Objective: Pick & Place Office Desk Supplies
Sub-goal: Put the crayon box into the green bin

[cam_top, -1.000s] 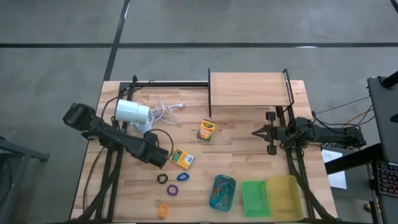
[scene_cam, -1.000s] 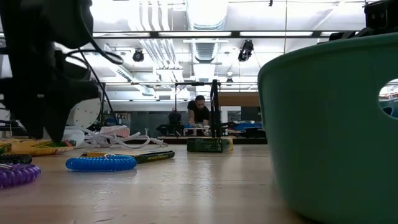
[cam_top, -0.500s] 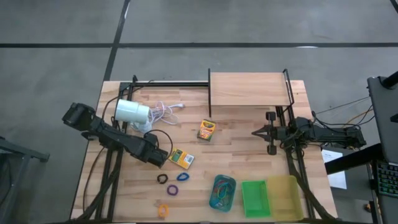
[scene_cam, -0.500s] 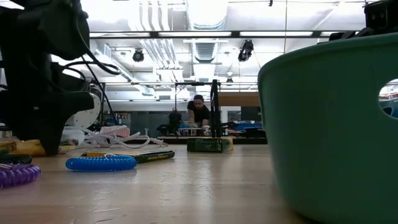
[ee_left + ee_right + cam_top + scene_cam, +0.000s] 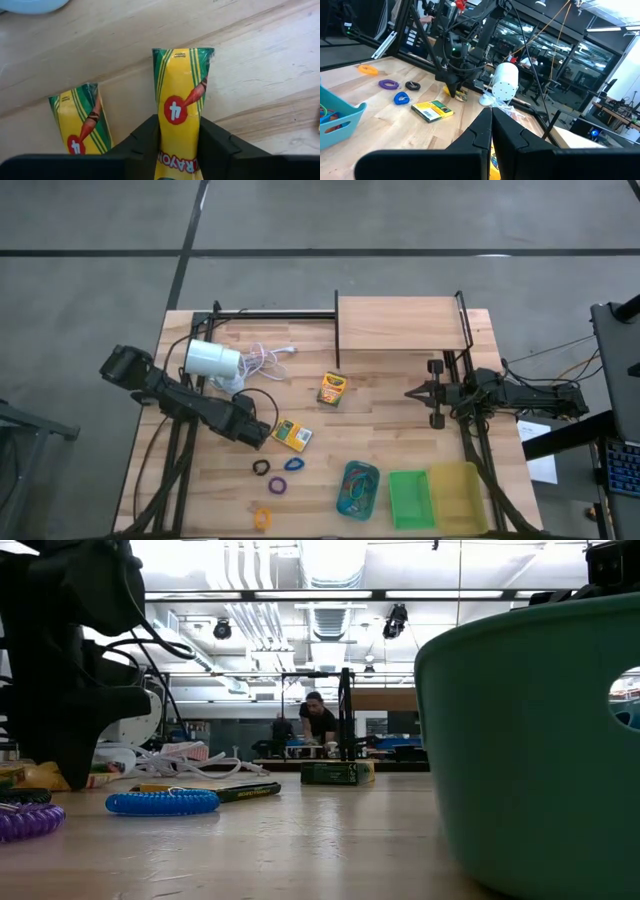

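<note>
My left gripper (image 5: pixel 261 431) points down at the table's left middle, shut on a narrow yellow-and-green crayon box (image 5: pixel 182 70) that lies flat on the wood. A second narrow crayon box (image 5: pixel 82 122) lies beside it. The arm hides both in the high view. A wider crayon box (image 5: pixel 292 436) lies just right of the gripper, and another (image 5: pixel 332 388) sits mid-table. Black (image 5: pixel 261 467), blue (image 5: pixel 294 464), purple (image 5: pixel 277 484) and orange (image 5: pixel 262 517) loops lie toward the near edge. My right gripper (image 5: pixel 408 392) waits shut and level at the right. My left gripper pinches the narrow crayon box by its two long sides (image 5: pixel 162 117), close to one end, between its two fingers (image 5: pixel 145 137). The fingers come from above, pointing steeply down, and lie across the box. The box lies flat on the table.
A white lamp (image 5: pixel 212 360) with its cord lies behind the left arm. A wooden shelf (image 5: pixel 400 323) stands at the far right. Teal (image 5: pixel 345 502), green (image 5: pixel 410 498) and yellow (image 5: pixel 455 495) trays line the near right edge; the teal one holds loops.
My left gripper has sunk a little to the table and closed its fingers on the narrow crayon box. The box has stayed where it lay.
</note>
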Available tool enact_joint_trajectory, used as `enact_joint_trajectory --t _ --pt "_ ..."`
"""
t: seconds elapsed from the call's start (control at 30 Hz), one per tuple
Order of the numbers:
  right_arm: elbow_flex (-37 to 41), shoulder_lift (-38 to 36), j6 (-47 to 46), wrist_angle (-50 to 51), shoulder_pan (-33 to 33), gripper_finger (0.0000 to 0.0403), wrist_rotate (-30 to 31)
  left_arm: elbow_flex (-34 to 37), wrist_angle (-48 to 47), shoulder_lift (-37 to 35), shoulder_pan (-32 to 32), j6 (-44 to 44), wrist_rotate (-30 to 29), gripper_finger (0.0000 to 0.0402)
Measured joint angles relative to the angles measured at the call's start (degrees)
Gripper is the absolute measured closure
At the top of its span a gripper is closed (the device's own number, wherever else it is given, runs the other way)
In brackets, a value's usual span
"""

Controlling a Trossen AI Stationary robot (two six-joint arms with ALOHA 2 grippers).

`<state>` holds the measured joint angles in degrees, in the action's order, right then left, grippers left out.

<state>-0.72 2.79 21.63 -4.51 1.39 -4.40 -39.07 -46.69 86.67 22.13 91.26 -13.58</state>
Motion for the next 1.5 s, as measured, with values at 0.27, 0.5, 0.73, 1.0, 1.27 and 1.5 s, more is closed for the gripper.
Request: enact_joint_trajectory --t 0.27,0.5,0.73,1.0,1.27,1.5 --pt "-0.01 0.0 -0.01 0.0 0.01 0.0394 -0.01 -2.66 0.42 -0.41 0.0 -3.2 0.3 0.029" --pt "-0.01 0.0 0.0 0.0 0.0 0.0394 0.01 -11.43 -1.23 -1.02 0.12 -14.53 -10.97 0.029" --pt "0.0 0.0 0.0 0.0 0.01 0.0394 0.0 -13.7 20.01 -1.11 1.7 -38.31 -32.38 0.0291" --pt "-0.01 0.0 0.0 0.0 0.01 0.0394 0.0 -5.68 66.21 0.67 0.27 -76.57 -22.75 0.0291" --pt "0.0 -0.02 0.0 0.0 0.02 0.0394 0.04 -1.94 94.84 9.7 -5.12 -93.72 2.92 0.0291" --pt "0.0 0.0 0.0 -0.04 0.02 0.0394 0.02 -4.99 112.11 22.15 -9.72 -97.42 18.01 0.0291"
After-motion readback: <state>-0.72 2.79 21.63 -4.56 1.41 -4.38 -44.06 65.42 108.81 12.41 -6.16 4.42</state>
